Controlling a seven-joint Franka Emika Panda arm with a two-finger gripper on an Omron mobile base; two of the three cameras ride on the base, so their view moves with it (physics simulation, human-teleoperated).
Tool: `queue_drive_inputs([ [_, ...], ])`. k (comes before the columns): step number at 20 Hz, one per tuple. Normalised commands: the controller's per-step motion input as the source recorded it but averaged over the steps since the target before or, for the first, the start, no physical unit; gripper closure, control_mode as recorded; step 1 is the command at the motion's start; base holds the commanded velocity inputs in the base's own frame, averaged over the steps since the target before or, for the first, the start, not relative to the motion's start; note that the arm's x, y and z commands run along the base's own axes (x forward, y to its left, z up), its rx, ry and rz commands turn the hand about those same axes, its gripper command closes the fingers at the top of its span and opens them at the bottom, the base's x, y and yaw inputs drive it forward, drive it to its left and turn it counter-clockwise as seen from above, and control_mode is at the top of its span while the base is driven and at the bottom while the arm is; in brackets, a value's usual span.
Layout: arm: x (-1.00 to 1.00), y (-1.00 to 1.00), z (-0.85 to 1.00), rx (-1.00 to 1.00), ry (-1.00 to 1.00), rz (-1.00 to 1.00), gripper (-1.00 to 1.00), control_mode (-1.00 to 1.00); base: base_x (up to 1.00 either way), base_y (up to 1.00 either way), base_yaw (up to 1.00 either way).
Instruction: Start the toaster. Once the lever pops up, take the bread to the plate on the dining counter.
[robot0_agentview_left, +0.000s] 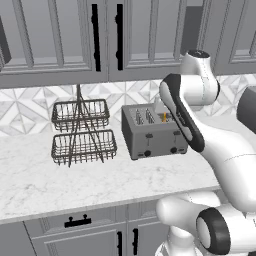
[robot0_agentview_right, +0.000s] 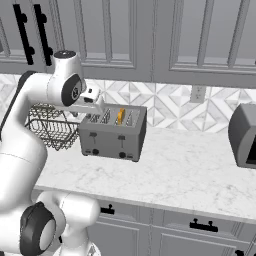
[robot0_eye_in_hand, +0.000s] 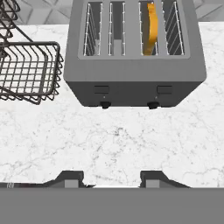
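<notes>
Grey brushed-metal toaster (robot0_eye_in_hand: 134, 57) sits on the white marble wall counter (robot0_eye_in_hand: 118, 140), w/ the bread (robot0_eye_in_hand: 150, 30) standing upright in the third slot from the left in the hand view, golden-yellow, top edge poking just above the wire guides. We're hovering above and in front of the toaster; gripper (robot0_eye_in_hand: 111, 178) looks down at its front face, jaws partly apart, nothing between them, well clear of the counter. We judge the step in hand is starting the toaster, i.e. pressing the lever on the bread's side. Two small black levers show on the front; the right lever (robot0_eye_in_hand: 164, 89) sits below the bread's slot pair, so that's the one to go for, not the left lever (robot0_eye_in_hand: 101, 89). Best approach, we think: bring one fingertip down onto the lever's top, push straight down along the face, keep off the black knobs (robot0_eye_in_hand: 152, 105) just under it. Lever is small and flat, so a sideways slip is the main risk; narrower jaws would prob. give a firmer push. Toaster is boxy w/ rounded top edges, smooth matte sides, thin wire cages in the slots. The wire rack (robot0_eye_in_hand: 28, 72) just beside its left is dark open mesh, easy to snag. Backsplash (robot0_agentview_left: 30, 107) is pale geometric tile; cabinets (robot0_agentview_left: 55, 35) grey panelled.
</notes>
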Motion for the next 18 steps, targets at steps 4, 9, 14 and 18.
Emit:
queue_drive_inputs([
  [4,0.0,-0.04,0.0,0.0,-0.09,0.0,-1.0,-1.0,0.0,0.0,0.0],
  [9,0.0,-0.26,-0.16,0.0,-0.26,0.0,-1.0,-1.0,0.0,0.0,0.0],
  [14,0.0,-0.44,-0.46,0.0,-0.25,0.0,-1.0,-1.0,0.0,0.0,0.0],
  [18,0.07,-0.21,-0.51,0.0,-0.2,0.0,-1.0,-1.0,0.0,0.0,0.0],
])
